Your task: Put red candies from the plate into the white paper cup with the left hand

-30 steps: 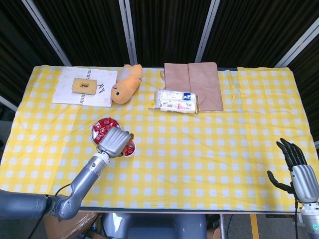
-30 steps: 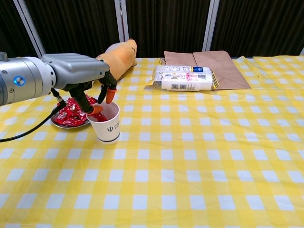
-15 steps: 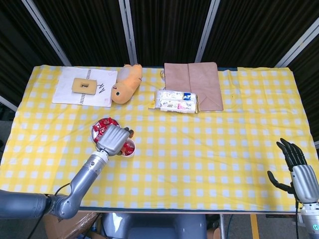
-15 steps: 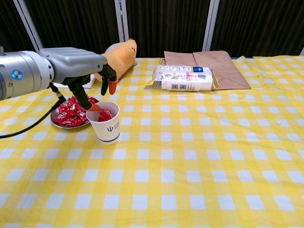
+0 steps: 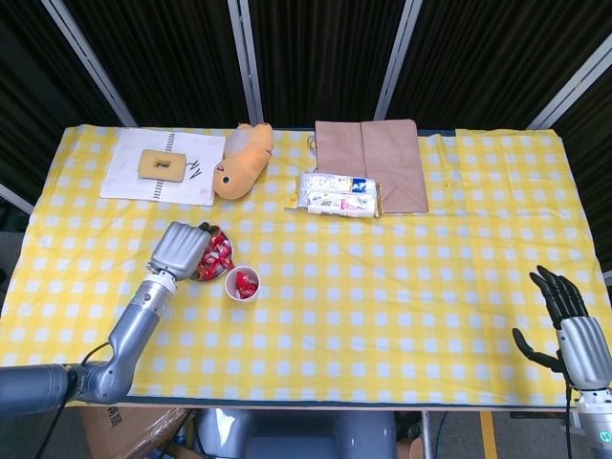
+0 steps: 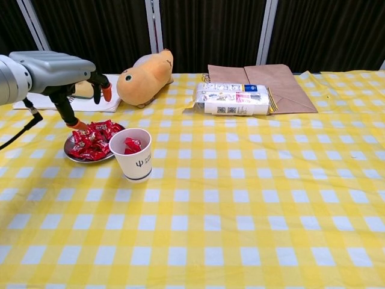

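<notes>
while left hand [image 6: 57, 69] hovers over plate [image 6: 71, 142] – fingers apart, empty – candy sits in cup [image 6: 133, 155].

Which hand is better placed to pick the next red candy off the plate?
Left. The left hand hangs open right over the plate of red candies; the right hand sits at the table's far right edge.

Bright, even overhead light on the yellow checked tablecloth [image 5: 382, 277], soft shadows, dark backdrop, both views sharp.

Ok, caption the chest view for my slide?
Left hand open above steel plate of red candies, white paper cup alongside.
</notes>
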